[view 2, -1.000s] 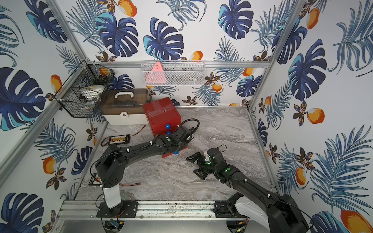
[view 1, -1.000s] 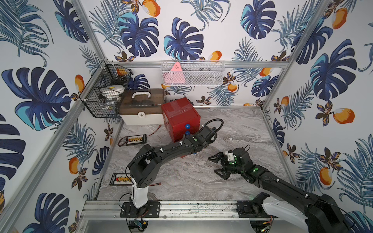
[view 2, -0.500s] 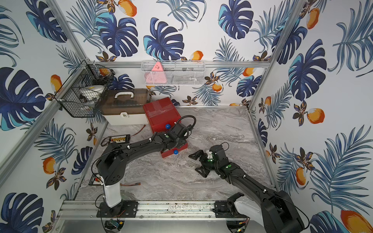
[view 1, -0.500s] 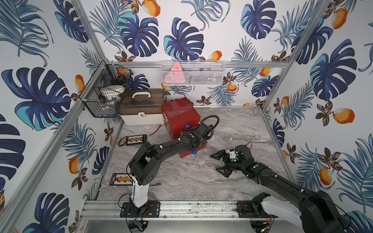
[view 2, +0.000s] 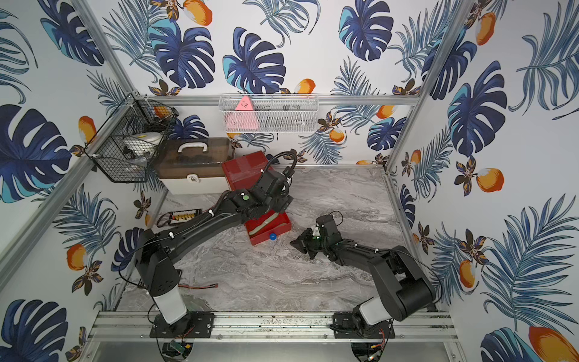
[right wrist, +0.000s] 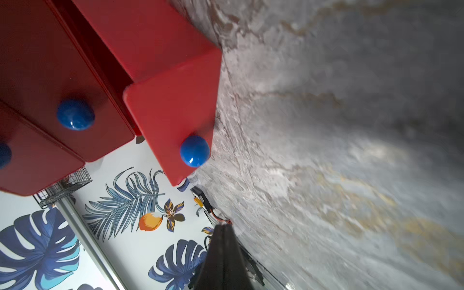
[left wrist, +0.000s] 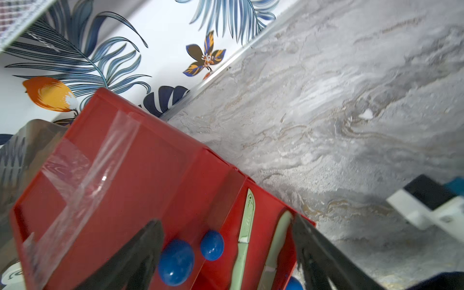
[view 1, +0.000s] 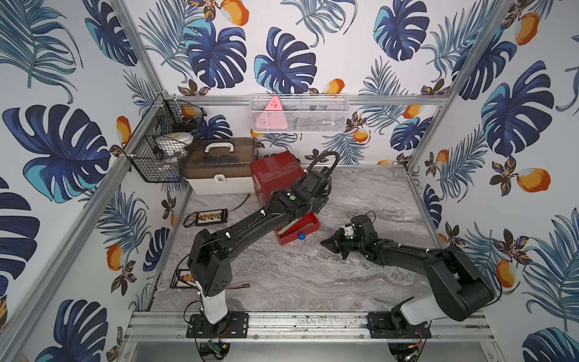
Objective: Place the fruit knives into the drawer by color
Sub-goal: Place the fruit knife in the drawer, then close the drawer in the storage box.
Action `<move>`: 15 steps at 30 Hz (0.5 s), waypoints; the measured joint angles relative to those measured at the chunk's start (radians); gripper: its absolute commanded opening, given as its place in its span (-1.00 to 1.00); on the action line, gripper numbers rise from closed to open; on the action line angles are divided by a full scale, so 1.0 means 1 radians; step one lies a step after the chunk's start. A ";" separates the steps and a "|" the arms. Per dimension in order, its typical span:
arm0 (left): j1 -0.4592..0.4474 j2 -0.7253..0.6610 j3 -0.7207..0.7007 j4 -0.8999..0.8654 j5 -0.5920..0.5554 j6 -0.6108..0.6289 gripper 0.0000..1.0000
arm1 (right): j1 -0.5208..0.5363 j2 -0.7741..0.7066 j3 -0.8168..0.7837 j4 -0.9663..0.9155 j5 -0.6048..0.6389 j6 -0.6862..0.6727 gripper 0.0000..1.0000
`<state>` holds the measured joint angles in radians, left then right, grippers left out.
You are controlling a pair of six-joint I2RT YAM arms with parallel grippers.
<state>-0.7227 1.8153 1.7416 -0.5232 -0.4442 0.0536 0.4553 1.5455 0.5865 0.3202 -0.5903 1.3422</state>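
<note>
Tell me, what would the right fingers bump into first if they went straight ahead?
The shut right fingers would likely hit the pulled-out drawer front near its blue knob; depth is unclear.

knives (left wrist: 247,226) in drawer (view 1: 308,228), chest (view 1: 277,170) behind — case (view 1: 219,175) beside

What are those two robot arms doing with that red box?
They are sorting little plastic knives into a red chest of drawers. Its bottom drawer is pulled out, and two pale green knives lie inside. The left gripper is rising open, well above that drawer. The right gripper is shut and empty, low over the table, pointing at the drawer's front without touching it.
</note>
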 measured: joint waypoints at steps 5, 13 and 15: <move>0.141 0.099 0.220 -0.062 0.026 -0.121 -1.00 | 0.000 0.151 0.061 0.109 -0.013 0.003 -1.00; 0.326 0.209 0.290 -0.137 0.112 -0.265 -1.00 | 0.002 0.370 0.134 0.296 -0.020 0.049 -1.00; 0.350 0.208 0.244 -0.111 0.126 -0.283 -1.00 | 0.007 0.412 0.163 0.349 -0.021 0.067 -1.00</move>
<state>-0.3725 2.0235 1.9854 -0.6342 -0.3183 -0.2295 0.4625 1.9579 0.7490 0.6697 -0.6113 1.4094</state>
